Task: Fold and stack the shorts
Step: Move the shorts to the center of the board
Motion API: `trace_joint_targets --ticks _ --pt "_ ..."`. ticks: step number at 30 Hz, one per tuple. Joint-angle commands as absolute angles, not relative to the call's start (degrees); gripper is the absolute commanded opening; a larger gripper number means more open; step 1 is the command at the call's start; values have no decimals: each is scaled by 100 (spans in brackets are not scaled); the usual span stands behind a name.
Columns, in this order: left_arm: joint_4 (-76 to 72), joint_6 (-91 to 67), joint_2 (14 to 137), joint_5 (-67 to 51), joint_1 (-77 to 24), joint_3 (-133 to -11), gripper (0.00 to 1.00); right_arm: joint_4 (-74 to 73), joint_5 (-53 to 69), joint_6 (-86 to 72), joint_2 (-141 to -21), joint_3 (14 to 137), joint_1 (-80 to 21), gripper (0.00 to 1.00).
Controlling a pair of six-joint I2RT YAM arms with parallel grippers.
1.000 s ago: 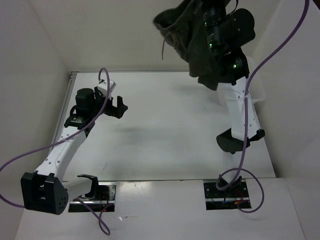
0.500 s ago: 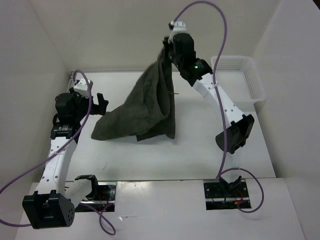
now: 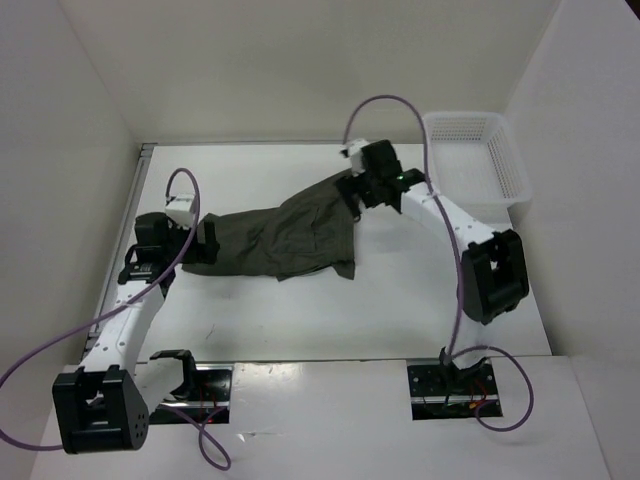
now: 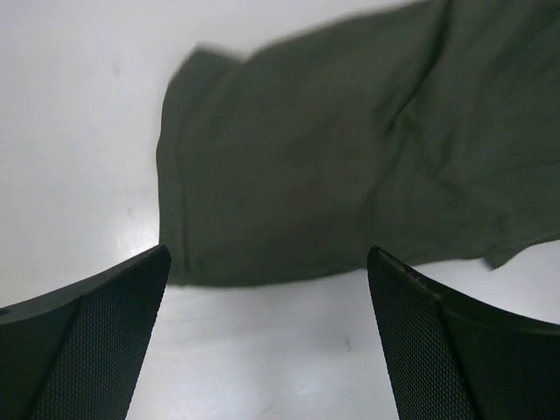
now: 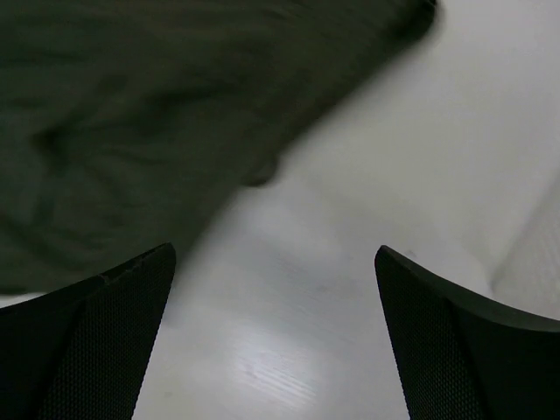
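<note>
Half a second ago the shorts (image 3: 280,235) hung from the right pincer (image 3: 358,190). Now they lie spread over the tabletop (image 3: 400,290), centre-left of the top view. Right pincer and left pincer (image 3: 205,240) both gape empty, so flattening and folding can probably start.

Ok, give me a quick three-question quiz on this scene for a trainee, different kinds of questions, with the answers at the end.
1. True or false: the shorts lie inside the white basket.
2. Pick one. The right pincer is: A) shut on the shorts; B) open, holding nothing; C) inside the white basket.
3. Short answer: which arm is nearer the white basket?

Key: 1 false, they lie on the table; 2 B; 3 right.
</note>
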State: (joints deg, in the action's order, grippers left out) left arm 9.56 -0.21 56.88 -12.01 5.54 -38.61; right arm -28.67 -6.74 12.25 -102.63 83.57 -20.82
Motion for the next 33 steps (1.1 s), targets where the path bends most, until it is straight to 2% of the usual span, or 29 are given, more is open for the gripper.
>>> trace_joint_targets --ticks 1,3,4,5,6,10,14,18,21,23,24,27,31,33 --pt "1018 0 5827 -352 554 -3578 100 -2848 316 2047 -9580 7886 -3057 99" --pt "1230 0 5827 -352 554 -3403 100 -2778 186 2521 -9527 7412 -3304 98" --pt "1065 0 5749 -221 623 -3245 97 -2664 63 2949 -9458 7270 -3366 95" --pt "872 0 5670 -115 624 -3060 95 -2593 -95 3136 -9387 7138 -3436 91" --pt "679 0 5617 -36 711 -2893 94 -2541 -218 3294 -9387 6928 -3558 83" --pt "500 0 5818 -481 1098 -2776 76 -2540 -151 3480 -9316 6873 -3727 71" --pt "378 0 5879 -545 1230 -2883 67 -2593 -18 3401 -9316 6839 -3727 71" --pt "605 0 6011 -492 1608 -3365 67 -2303 -289 3236 -9369 6750 -3727 71" --pt "1553 0 6073 -1112 1670 -4217 74 -2233 -290 2859 -9369 6838 -3727 71" --pt "1783 0 6292 -906 1757 -4864 74 -2163 -290 2612 -9369 6978 -3727 71" --pt "2089 0 6450 -1427 1906 -5069 76 -2162 -290 2506 -9369 6979 -3727 71" --pt "2581 0 7240 -1983 2213 -5623 78 -2057 -290 2347 -9422 7031 -3727 71" --pt "3181 0 8653 -2364 2460 -5591 80 -2144 -36 2917 -9483 6970 -3727 71" --pt "3008 0 8728 -2364 2513 -5406 80 -2206 18 3277 -9431 6908 -3727 71"
